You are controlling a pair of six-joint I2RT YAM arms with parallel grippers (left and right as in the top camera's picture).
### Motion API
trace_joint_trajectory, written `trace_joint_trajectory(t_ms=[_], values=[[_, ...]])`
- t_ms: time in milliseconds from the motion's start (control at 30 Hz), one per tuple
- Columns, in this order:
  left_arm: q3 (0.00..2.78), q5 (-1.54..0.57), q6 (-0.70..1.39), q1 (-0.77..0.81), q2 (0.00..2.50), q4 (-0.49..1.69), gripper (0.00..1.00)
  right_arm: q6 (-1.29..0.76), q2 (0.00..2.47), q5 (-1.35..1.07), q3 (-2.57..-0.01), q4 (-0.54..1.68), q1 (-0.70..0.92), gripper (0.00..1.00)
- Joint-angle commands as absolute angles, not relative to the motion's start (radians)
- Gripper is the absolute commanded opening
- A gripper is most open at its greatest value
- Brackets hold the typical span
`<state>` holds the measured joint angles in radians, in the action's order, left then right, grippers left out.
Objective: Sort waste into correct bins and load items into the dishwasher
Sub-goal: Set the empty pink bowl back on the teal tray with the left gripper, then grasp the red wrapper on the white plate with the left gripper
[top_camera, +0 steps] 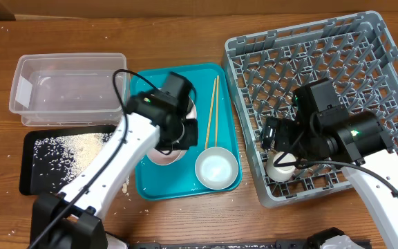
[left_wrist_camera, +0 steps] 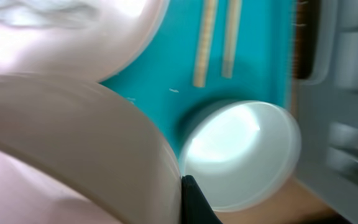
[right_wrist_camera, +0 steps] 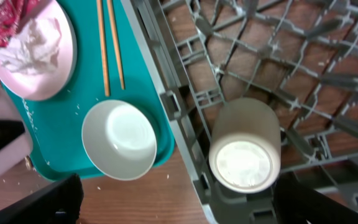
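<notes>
Covering wooden table (top_camera: 185,221): teal tray (top_camera: 229,117), grey rack (top_camera: 385,41), spilled rice (top_camera: 64,149); right gripper (right_wrist_camera: 179,208) spread empty, left gripper (top_camera: 173,142) unclear.

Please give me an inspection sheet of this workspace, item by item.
Surface: wooden table, rice grains on and beside black tray.
Job's things: teal tray holds pink plate, chopsticks, white bowl; cup in dish rack; clear container.
Clutter: tissue and red wrapper on the plate.
Grippers: left gripper over the plate, state unclear; right gripper open near the cup.
Cables: black cable along each arm.
Surroundings: nothing seen.
</notes>
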<state>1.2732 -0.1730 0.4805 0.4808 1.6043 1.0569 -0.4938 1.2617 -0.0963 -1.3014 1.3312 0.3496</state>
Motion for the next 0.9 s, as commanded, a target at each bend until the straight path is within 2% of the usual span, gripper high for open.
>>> trace_joint_trajectory(t_ms=[0, 167, 400, 433, 533, 567, 667, 867], values=[[1.200, 0.075, 0.543, 0.560, 1.612, 1.031, 0.09, -0.497, 1.259, -0.087, -1.316, 1.311, 0.352, 1.00], [1.155, 0.078, 0.585, 0.596, 1.638, 1.010, 0.11, -0.497, 1.259, -0.087, -1.316, 1.310, 0.352, 1.00], [1.234, 0.111, 0.562, 0.597, 1.634, 1.071, 0.27, -0.498, 1.259, -0.068, -1.316, 1.287, 0.352, 1.00], [1.253, 0.126, 0.552, 0.596, 1.634, 1.068, 0.30, -0.497, 1.259, -0.068, -1.316, 1.287, 0.352, 1.00], [1.318, 0.173, 0.490, 0.586, 1.634, 1.013, 0.55, -0.498, 1.259, -0.068, -1.316, 1.284, 0.352, 1.00], [1.327, 0.176, 0.450, 0.581, 1.634, 0.968, 0.59, -0.498, 1.259, -0.068, -1.316, 1.282, 0.352, 1.00], [1.328, 0.206, 0.332, 0.552, 1.653, 0.826, 0.58, -0.498, 1.259, -0.069, -1.316, 1.280, 0.352, 1.00], [1.328, 0.239, 0.307, 0.445, 1.809, 0.670, 0.58, -0.498, 1.259, -0.069, -1.316, 1.279, 0.352, 1.00]])
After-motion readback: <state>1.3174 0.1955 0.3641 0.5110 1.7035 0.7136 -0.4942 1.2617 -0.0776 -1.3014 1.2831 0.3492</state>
